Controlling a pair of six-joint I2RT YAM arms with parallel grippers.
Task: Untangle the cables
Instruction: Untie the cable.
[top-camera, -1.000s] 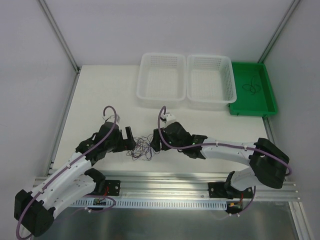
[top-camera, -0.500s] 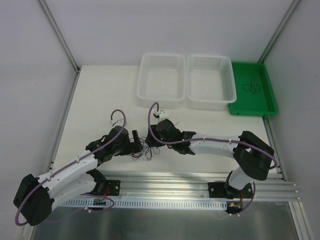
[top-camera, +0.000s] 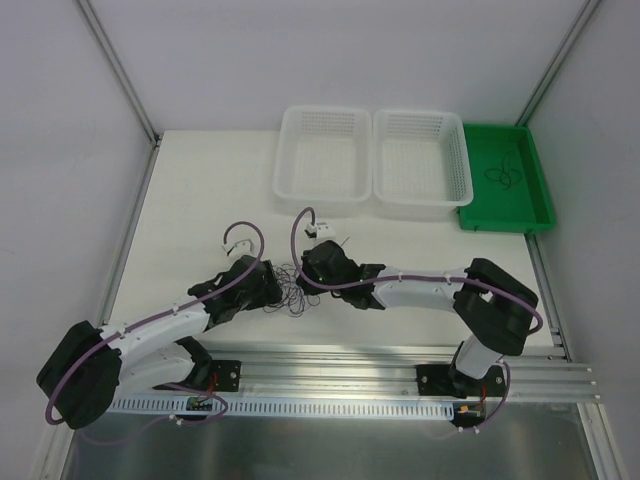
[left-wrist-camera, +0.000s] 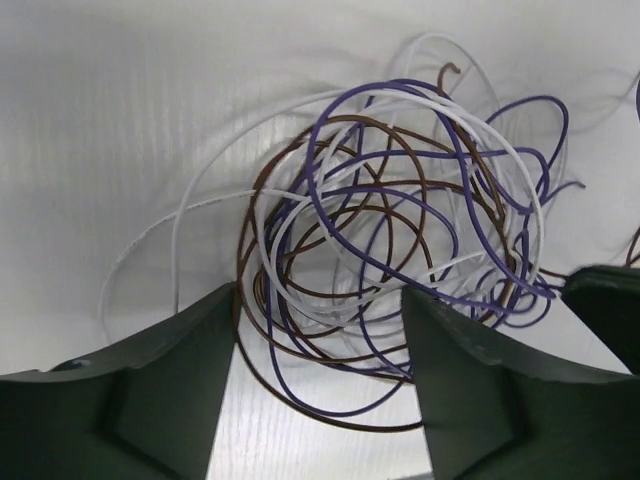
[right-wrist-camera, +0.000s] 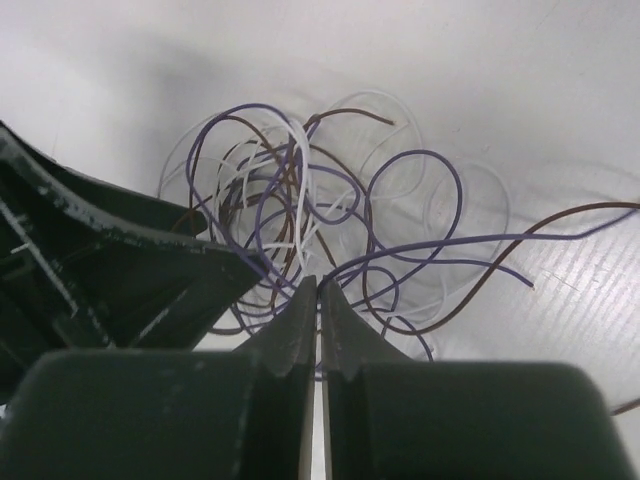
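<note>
right pincer (right-wrist-camera: 319, 284) is clamped shut on a strand of the cables (left-wrist-camera: 385, 205); left pincer (left-wrist-camera: 318, 298) stands open astride them on the desk (top-camera: 200, 190).

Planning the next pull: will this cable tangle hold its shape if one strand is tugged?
Probably floppy: the cables lie in loose loops. Likely very light, so the whole clump may drag rather than separate. Strands look thin and smooth, so they could slip from the shut right tool.

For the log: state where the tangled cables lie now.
Top view: the cables lie near the table's front edge, between the left pincer and right pincer.
</note>
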